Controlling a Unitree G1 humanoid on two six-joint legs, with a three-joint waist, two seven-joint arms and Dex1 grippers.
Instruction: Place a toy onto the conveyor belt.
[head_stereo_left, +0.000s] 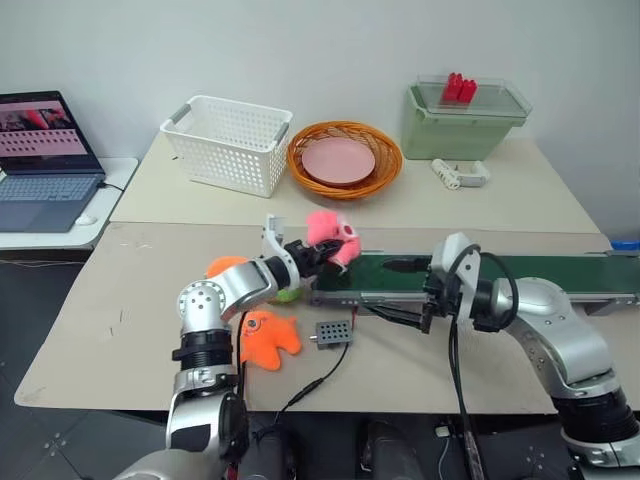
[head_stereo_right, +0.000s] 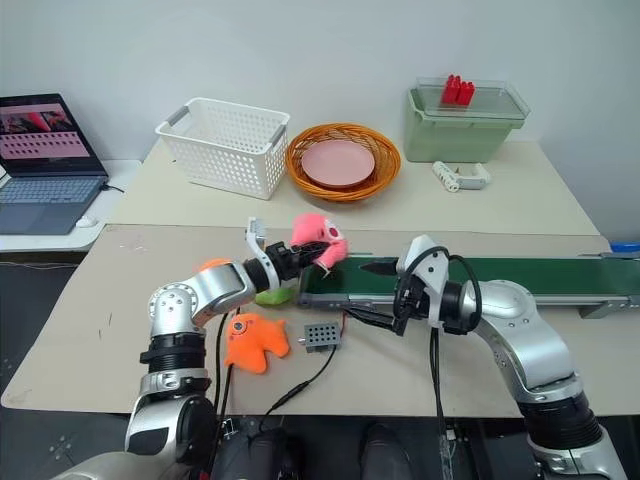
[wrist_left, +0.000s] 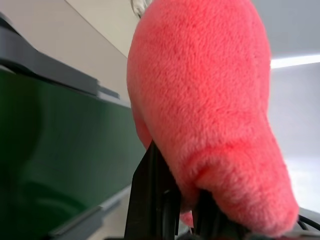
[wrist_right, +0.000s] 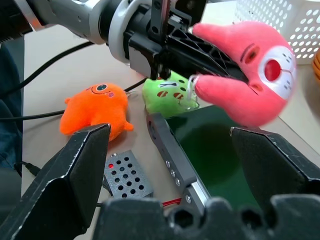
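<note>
The pink plush toy (head_stereo_left: 330, 238) hangs just above the left end of the dark green conveyor belt (head_stereo_left: 540, 272), pinched at its lower edge by my left gripper (head_stereo_left: 322, 252), which is shut on it. In the left wrist view the toy (wrist_left: 200, 100) rises from between the black fingers (wrist_left: 150, 200), with the green belt (wrist_left: 50, 160) behind. My right gripper (head_stereo_left: 393, 290) stands open over the belt's left part, facing the toy (wrist_right: 250, 85), a short gap away, with nothing between its fingers (wrist_right: 75, 170).
An orange plush fish (head_stereo_left: 268, 338), a green cat-face plush (wrist_right: 170, 95) and a small grey perforated box (head_stereo_left: 333, 332) lie by the belt's left end. Farther back stand a white basket (head_stereo_left: 230, 142), a woven basket holding a pink plate (head_stereo_left: 345, 160) and a green bin (head_stereo_left: 465, 118). A laptop (head_stereo_left: 40, 160) sits at far left.
</note>
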